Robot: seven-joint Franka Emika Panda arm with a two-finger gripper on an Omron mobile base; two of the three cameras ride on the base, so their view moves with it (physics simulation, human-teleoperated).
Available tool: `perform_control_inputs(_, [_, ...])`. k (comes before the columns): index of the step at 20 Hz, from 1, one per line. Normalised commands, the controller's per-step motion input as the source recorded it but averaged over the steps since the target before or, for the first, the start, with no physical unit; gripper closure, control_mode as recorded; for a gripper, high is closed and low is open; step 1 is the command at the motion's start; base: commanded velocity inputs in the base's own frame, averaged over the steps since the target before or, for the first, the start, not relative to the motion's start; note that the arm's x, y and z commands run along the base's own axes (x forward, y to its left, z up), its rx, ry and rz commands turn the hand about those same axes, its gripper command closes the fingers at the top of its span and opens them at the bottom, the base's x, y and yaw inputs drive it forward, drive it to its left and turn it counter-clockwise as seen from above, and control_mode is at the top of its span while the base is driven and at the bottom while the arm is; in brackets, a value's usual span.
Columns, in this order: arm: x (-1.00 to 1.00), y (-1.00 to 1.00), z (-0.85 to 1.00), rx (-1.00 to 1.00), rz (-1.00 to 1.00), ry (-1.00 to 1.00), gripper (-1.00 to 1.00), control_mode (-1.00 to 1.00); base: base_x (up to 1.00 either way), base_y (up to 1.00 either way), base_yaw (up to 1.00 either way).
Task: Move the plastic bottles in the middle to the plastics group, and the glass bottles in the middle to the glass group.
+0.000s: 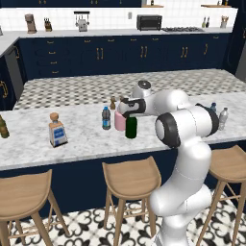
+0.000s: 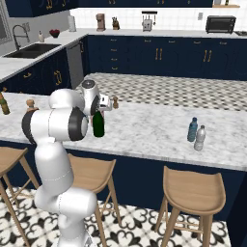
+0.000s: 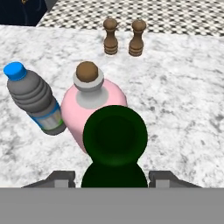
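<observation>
The tall dark green wine bottle (image 3: 115, 135) stands on the marble counter right under my hand, its neck rising between the fingertips (image 3: 63, 177). My gripper (image 3: 111, 177) is open, with a finger on each side of the neck and small gaps showing. From the left base view, the gripper (image 1: 129, 114) sits over the green bottle (image 1: 131, 129). The squat pink bottle (image 3: 87, 107) with its stopper touches the green one's far-left side. Left of that stands the small water bottle (image 3: 37, 100), blue-labelled (image 1: 106, 118).
Two brown shakers (image 3: 124, 37) stand behind the bottles. The square corked bottle (image 1: 57, 130) and an amber bottle (image 1: 3, 127) are at the counter's left. A slim blue bottle (image 1: 213, 108) and a grey-clear bottle (image 1: 223, 117) are at its right. Wooden stools (image 1: 130, 178) line the counter front.
</observation>
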Motion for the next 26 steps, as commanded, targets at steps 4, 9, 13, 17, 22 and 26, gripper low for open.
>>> perform_control_inputs(4, [0.00, 0.00, 0.00, 0.00, 0.00, 0.00, 1.00, -1.00, 0.00, 0.00, 0.00])
perform_control_inputs(9, [-0.01, 0.00, 0.01, 0.00, 0.00, 0.00, 1.00, -1.00, 0.00, 0.00, 0.00])
perform_control_inputs(13, [-0.14, -0.06, 0.19, 0.00, 0.00, 0.00, 1.00, -1.00, 0.00, 0.00, 0.00])
perform_control_inputs(17, [-0.40, -0.46, 0.28, 0.00, -0.06, 0.00, 1.00, -1.00, 0.00, 0.00, 0.00])
perform_control_inputs(22, [-0.38, -0.47, 0.35, 0.00, -0.05, 0.00, 1.00, -1.00, 0.00, 0.00, 0.00])
perform_control_inputs(26, [-0.58, -0.04, 0.50, 0.00, 0.00, 0.00, 1.00, -1.00, 0.00, 0.00, 0.00])
